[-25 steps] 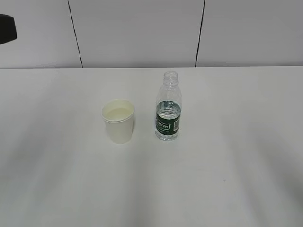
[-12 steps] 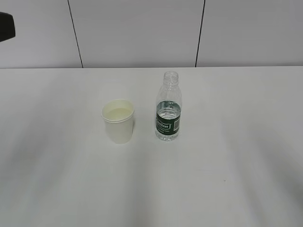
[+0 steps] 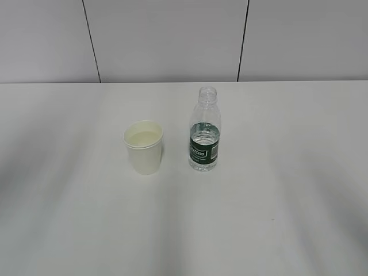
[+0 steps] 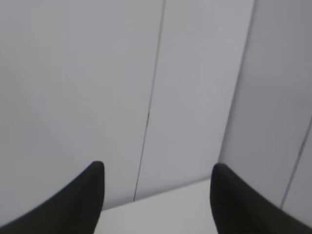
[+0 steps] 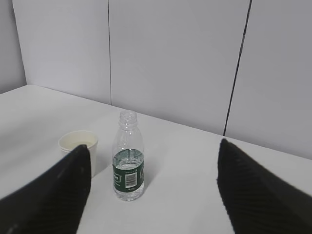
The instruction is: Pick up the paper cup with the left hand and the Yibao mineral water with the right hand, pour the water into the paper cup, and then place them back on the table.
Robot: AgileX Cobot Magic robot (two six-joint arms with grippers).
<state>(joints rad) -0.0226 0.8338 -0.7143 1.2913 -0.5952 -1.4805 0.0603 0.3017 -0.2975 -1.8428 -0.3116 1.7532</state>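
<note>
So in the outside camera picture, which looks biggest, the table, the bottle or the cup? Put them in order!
Biggest to smallest, as they look in the exterior view:
1. Table, which fills most of the picture.
2. Bottle, taller than the cup.
3. Cup, shorter but a bit wider; it stands beside the bottle, so nearness hardly matters.

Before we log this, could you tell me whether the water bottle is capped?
Uncapped: the Yibao mineral water stands upright, its neck open.
</note>
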